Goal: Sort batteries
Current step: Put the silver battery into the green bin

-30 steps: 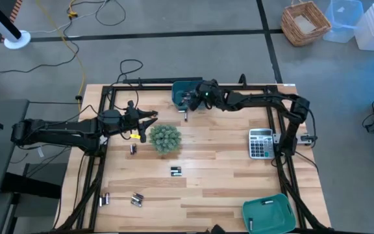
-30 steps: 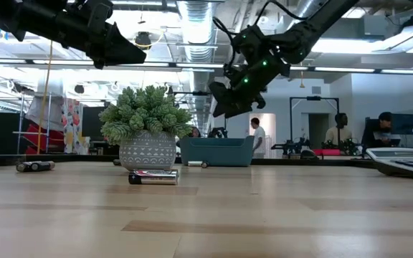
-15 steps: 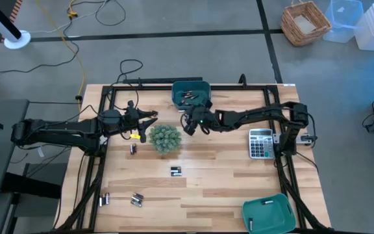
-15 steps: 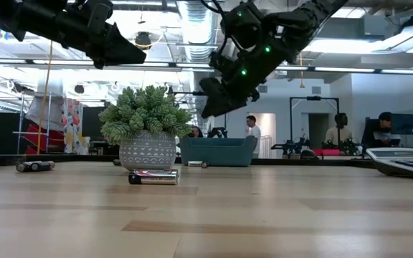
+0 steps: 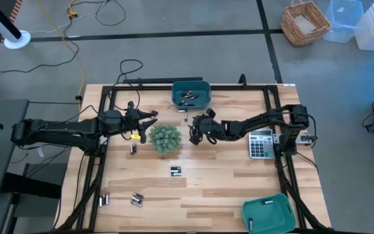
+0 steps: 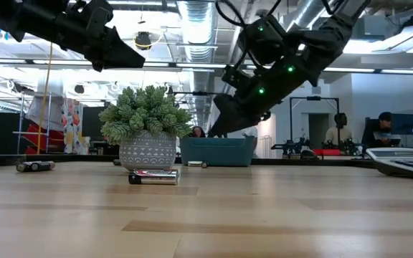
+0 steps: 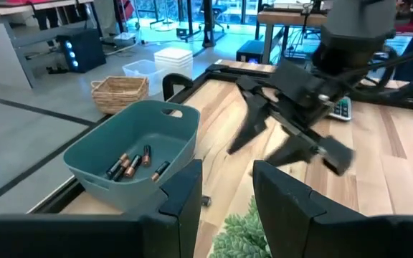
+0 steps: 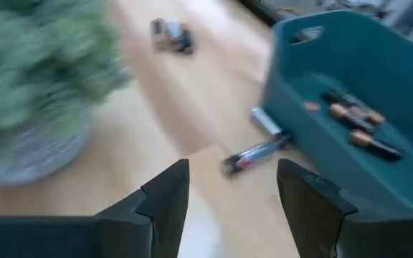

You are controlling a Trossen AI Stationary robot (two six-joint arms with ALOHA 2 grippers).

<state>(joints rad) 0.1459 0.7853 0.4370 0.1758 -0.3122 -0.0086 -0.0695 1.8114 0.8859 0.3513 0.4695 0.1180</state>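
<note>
Wooden table: batteries in far teal bin, others loose on the wood. Right gripper beside plant, fingers wide, empty. Left gripper hovers behind plant, fingers narrowly apart, empty.

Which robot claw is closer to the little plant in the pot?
The left claw, hovering right at the potted plant's back-left edge. The right claw hangs open farther off, on the plant's other side.

Pale wooden table top, planked, satin sheen. Teal bin beyond left gripper: smooth matt plastic. Batteries inside: glossy, metallic. Fingers matt black plastic. Basket: woven wicker.
</note>
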